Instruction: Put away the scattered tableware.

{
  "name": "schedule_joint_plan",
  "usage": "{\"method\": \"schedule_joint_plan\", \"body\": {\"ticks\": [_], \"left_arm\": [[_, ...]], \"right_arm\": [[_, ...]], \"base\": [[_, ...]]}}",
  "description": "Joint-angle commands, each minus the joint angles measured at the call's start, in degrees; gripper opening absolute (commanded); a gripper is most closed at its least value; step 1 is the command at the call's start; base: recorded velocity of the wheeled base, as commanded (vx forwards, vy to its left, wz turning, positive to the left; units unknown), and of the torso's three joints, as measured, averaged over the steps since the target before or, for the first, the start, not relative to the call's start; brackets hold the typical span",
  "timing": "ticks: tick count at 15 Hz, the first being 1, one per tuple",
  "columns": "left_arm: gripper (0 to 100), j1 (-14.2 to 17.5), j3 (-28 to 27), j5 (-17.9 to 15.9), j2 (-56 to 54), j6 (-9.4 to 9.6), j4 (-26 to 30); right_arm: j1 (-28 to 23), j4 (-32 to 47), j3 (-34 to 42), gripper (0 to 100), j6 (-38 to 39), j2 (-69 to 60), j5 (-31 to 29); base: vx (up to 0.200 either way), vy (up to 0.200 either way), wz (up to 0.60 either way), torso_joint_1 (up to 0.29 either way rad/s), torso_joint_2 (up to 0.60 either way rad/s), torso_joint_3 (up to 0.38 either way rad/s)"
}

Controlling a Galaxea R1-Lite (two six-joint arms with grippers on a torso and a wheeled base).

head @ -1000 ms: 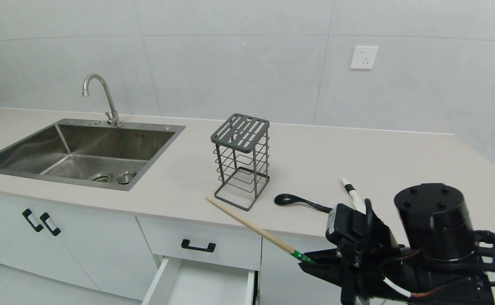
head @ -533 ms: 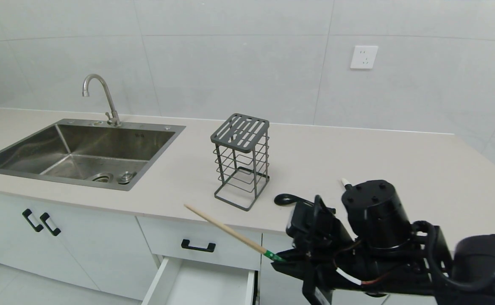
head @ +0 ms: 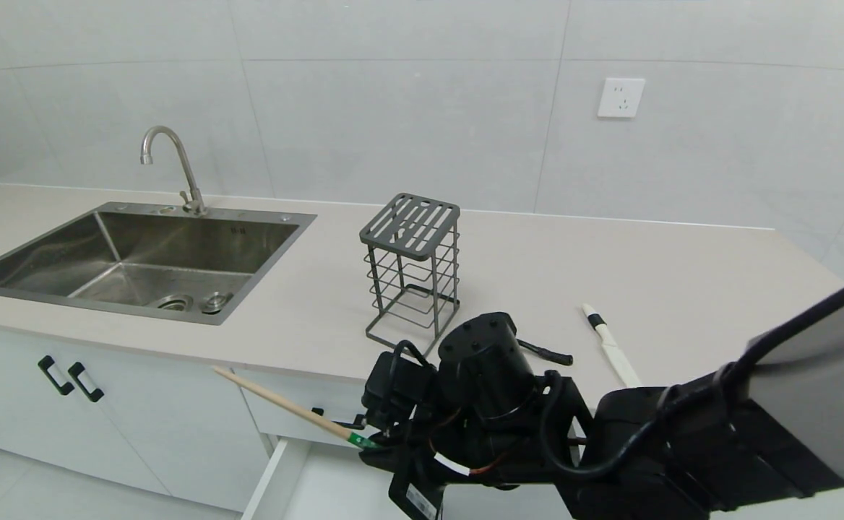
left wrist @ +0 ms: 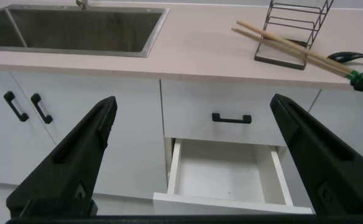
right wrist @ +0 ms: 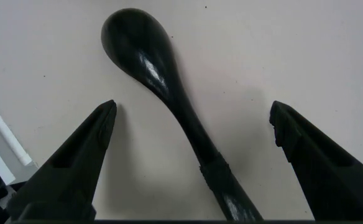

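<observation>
Right gripper [head: 371, 444] clamped on the green end of 2 chopsticks [head: 285, 403], held in the air near the counter [head: 610, 267] front edge, left gripper [left wrist: 192, 102] spread wide facing the open drawer [left wrist: 222, 200], black spoon [right wrist: 147, 62] and white utensil [head: 610, 347] lying on the counter beside the wire rack [head: 411, 274]

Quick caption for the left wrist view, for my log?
Left gripper open, facing the pulled-out empty drawer below the counter; chopsticks held aloft in front of the wire rack.
</observation>
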Motion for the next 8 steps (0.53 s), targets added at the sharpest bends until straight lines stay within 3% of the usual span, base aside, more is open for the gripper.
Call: {"method": "schedule_joint_plan", "body": {"ticks": [1, 4, 8], "left_arm": [[100, 0.1, 0.0, 0.0, 0.1, 0.01, 0.0], [100, 0.0, 0.0, 0.0, 0.1, 0.01, 0.0], [100, 0.0, 0.0, 0.0, 0.1, 0.01, 0.0]], "right_arm": [[-0.7, -0.1, -1.0, 0, 0.1, 2.9, 0.0], [-2.2, -0.1, -3.1, 0, 0.1, 4.8, -0.1], [-2.2, 1.1, -8.2, 0, 0.1, 8.4, -0.2]], "base": [[0.000, 0.000, 0.00, 0.000, 0.00, 0.000], [0.000, 0.000, 0.00, -0.025, 0.05, 0.025], [0.000, 0.000, 0.00, -0.224, 0.45, 0.216]]}}
